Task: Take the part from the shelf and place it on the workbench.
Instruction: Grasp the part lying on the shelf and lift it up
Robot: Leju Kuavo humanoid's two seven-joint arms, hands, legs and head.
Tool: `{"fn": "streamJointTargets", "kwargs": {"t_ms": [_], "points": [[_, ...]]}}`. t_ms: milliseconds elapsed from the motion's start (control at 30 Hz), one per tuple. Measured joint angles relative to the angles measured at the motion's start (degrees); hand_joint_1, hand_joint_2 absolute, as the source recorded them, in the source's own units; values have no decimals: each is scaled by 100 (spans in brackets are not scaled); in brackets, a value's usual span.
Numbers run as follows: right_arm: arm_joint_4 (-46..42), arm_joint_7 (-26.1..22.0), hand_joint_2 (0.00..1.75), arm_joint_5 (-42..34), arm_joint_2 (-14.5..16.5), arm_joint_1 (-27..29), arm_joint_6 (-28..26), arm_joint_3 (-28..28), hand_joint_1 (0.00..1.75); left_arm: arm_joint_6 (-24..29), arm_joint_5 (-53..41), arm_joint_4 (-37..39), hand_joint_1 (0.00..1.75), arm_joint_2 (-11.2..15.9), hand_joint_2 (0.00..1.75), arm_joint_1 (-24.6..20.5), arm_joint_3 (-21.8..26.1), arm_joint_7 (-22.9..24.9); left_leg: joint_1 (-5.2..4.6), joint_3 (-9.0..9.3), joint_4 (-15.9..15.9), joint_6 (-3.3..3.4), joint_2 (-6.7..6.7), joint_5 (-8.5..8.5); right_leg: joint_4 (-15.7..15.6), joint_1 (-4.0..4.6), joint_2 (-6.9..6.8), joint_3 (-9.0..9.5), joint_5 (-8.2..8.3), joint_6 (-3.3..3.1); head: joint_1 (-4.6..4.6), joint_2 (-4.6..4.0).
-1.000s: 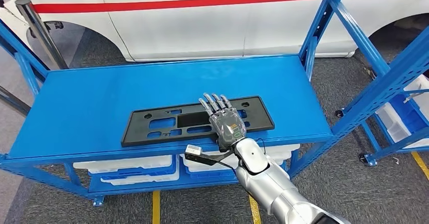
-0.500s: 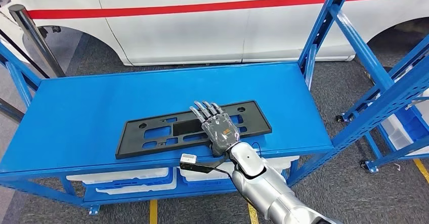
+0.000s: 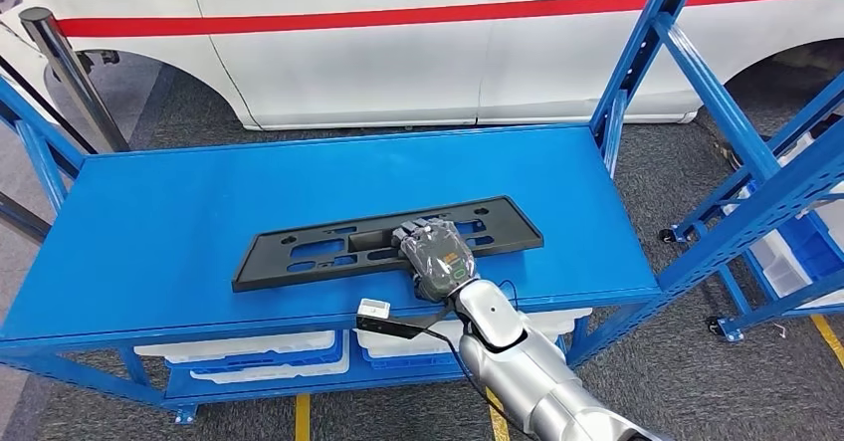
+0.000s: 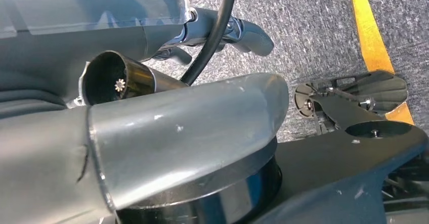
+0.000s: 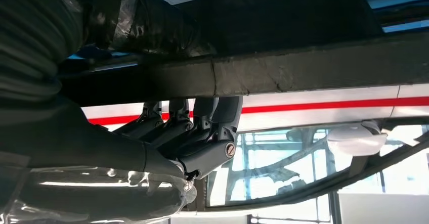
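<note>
Head view. Blue shelf [image 3: 199, 212] with a flat top deck; the black part [image 3: 328, 247], a long slotted plate, lies on it slightly skewed, nearer the front edge than the back. Wide bare blue deck to the part's left and behind it; a narrower strip to its right before the blue upright post [image 3: 637, 53]. Right arm comes up from below over the shelf's front lip. Right robot hand [image 3: 435, 252] sits over the right-of-middle stretch of the part, fingers curled down onto the plate, back of the hand up and covered in clear film. White bins [image 3: 239, 346] sit on the lower level under the deck. A white car [image 3: 418, 43] with a red stripe stands just behind the shelf; a second blue rack [image 3: 786, 192] stands to the right, a dark post [image 3: 65, 73] at the far left.

Left wrist view. Left robot hand [image 4: 126, 82] hangs by the robot's body over grey carpet [image 4: 313, 27] with a yellow floor line [image 4: 372, 37]. Its fingers are mostly hidden; cannot tell how they lie.

Right wrist view. The part's edge crosses the frame as a dark bar. Fingers [image 5: 202, 133] wrap one side, thick thumb the other: the hand grips the part.
</note>
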Motion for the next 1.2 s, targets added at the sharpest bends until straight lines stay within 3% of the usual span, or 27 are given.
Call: {"fn": "streamJointTargets", "kwargs": {"t_ms": [567, 700, 867, 1200], "points": [[-361, 65, 175, 15, -254, 98, -60, -21, 175, 169, -43, 0, 0, -3, 0, 0, -1, -280, 2, 6, 0, -1, 2, 1, 4, 19, 2, 2, -1, -1, 0, 0], [-388, 66, 175, 18, -300, 113, -62, -22, 175, 176, -64, 0, 0, -4, 175, 1, -1, -303, 2, 6, 0, -1, 3, 1, 4, 19, 2, 3, -1, 0, 0, 0], [-453, 67, 175, 81, -348, 175, -207, -27, 175, 272, -206, 0, 0, -11, 175, 0, -2, -374, 3, 6, 1, -1, 3, 1, 3, 18, 2, 3, -1, 0, 0, 0], [-863, 79, 175, 785, -405, 549, -1030, -28, 175, 529, -462, 0, 0, -40, 175, -8, -2, -434, 2, 6, 0, -1, 3, 0, 3, 19, 2, 2, -2, 0, -1, 0]]}}
